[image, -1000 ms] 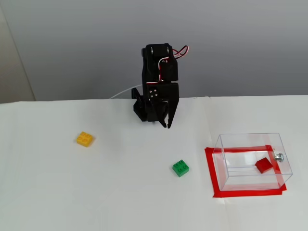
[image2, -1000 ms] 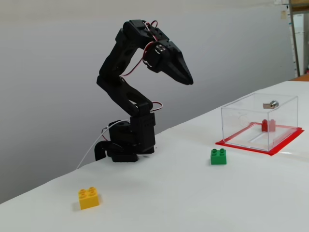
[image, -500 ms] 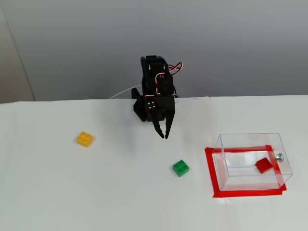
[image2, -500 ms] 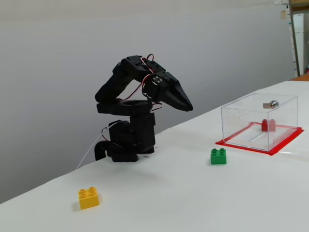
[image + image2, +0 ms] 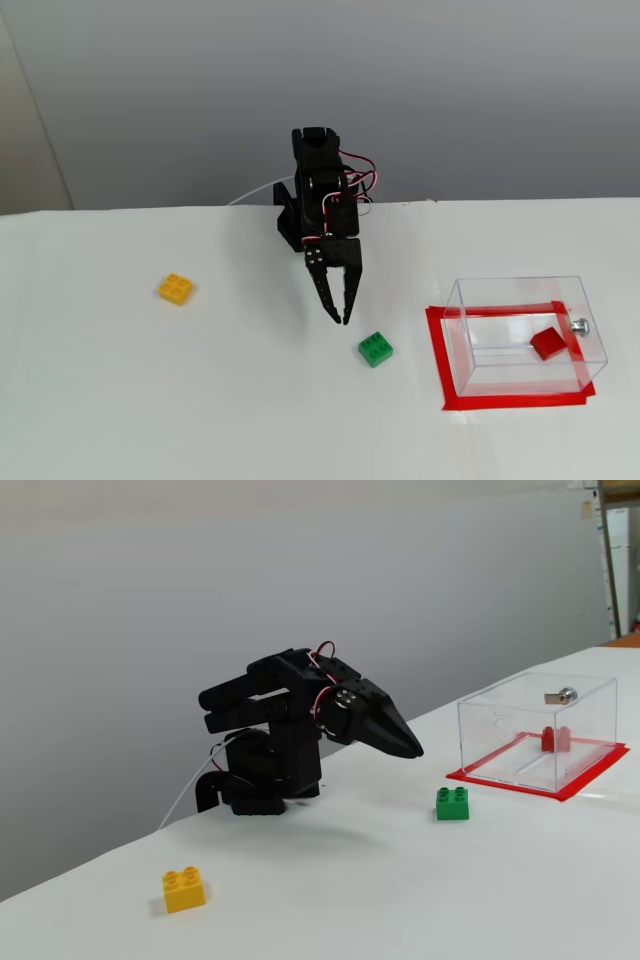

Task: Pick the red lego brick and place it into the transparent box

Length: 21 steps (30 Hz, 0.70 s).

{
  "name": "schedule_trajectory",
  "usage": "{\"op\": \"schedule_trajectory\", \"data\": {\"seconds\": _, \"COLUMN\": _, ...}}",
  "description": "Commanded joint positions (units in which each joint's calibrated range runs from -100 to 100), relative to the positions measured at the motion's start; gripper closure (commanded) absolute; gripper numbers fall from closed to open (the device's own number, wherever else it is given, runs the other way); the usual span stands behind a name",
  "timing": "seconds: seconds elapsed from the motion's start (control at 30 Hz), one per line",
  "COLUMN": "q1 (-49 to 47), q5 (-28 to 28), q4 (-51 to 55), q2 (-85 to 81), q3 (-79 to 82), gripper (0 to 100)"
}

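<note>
The red lego brick [image 5: 547,343] lies inside the transparent box [image 5: 500,300], near its right wall by the silver knob [image 5: 579,325]; it also shows in the other fixed view [image 5: 550,739] inside the box [image 5: 500,730]. My black gripper [image 5: 340,318] hangs above the table, well left of the box, with its jaws together and nothing between them. In the other fixed view the gripper [image 5: 415,750] points toward the box, above and left of the green brick.
A green brick [image 5: 376,349] lies on the white table just right of the gripper tip, also in the other fixed view [image 5: 452,803]. A yellow brick [image 5: 176,288] lies far left. Red tape [image 5: 440,370] frames the box's footprint.
</note>
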State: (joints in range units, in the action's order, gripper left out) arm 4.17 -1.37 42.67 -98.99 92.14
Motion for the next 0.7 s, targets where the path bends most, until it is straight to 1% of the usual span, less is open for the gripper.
{"op": "schedule_trajectory", "data": {"seconds": 0.0, "q1": 0.53, "q5": 0.27, "q4": -4.38, "q2": -0.59, "q3": 2.34, "gripper": 99}}
{"op": "schedule_trajectory", "data": {"seconds": 0.1, "q1": 0.6, "q5": 0.27, "q4": -6.56, "q2": -0.68, "q3": 4.78, "gripper": 99}}
{"op": "schedule_trajectory", "data": {"seconds": 0.27, "q1": 2.23, "q5": -0.09, "q4": -5.51, "q2": -0.76, "q3": 7.31, "gripper": 99}}
{"op": "schedule_trajectory", "data": {"seconds": 0.67, "q1": 3.34, "q5": -0.09, "q4": 8.5, "q2": -0.76, "q3": 7.31, "gripper": 99}}
